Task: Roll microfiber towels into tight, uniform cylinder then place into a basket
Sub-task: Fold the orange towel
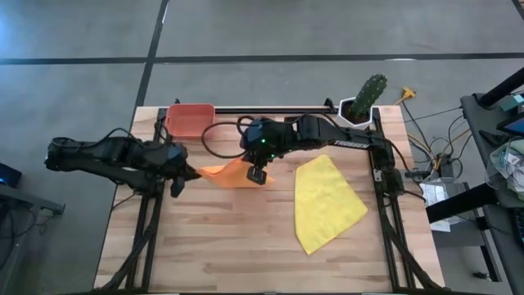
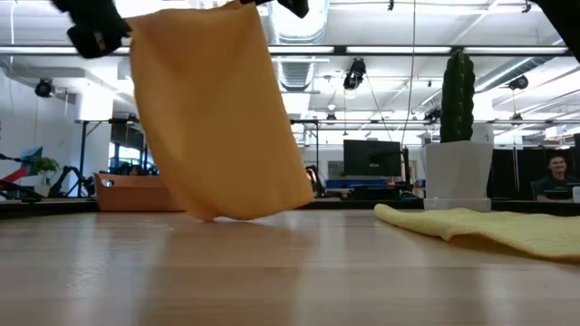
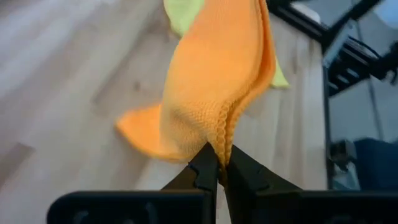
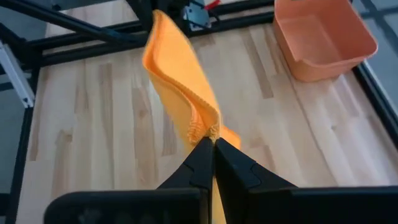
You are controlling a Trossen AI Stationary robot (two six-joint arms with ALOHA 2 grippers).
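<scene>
The orange microfiber towel (image 2: 217,118) hangs as a sheet between my two grippers, above the left half of the table. My left gripper (image 1: 190,174) is shut on its left top end and my right gripper (image 1: 256,175) on its right top end. Its lower edge (image 2: 231,214) hangs at about table height; whether it touches the wood I cannot tell. The yellow towel (image 1: 327,205) lies flat on the table's right half. The red-orange basket (image 1: 190,119) stands at the far left edge of the table. My left gripper pinches the orange towel's top edge at its left end (image 3: 221,140) between its two fingers, where the hem is bunched into more than one layer. The fingers slant downward from the table's left. The cloth hangs below and stretches toward the other gripper. My right gripper pinches the towel's top edge at its right end (image 4: 208,129) between its two fingers, with the hem gathered into a fold there. The fingers slant downward from the table's right. The cloth hangs below the fingers and runs off toward the left gripper.
A white pot with a green cactus (image 1: 366,98) stands at the far right corner. Black frame rails (image 1: 385,188) run along both sides and the far edge. Bare wood (image 1: 229,246) lies in front of the hanging towel. A person sits in the room beyond (image 2: 557,172).
</scene>
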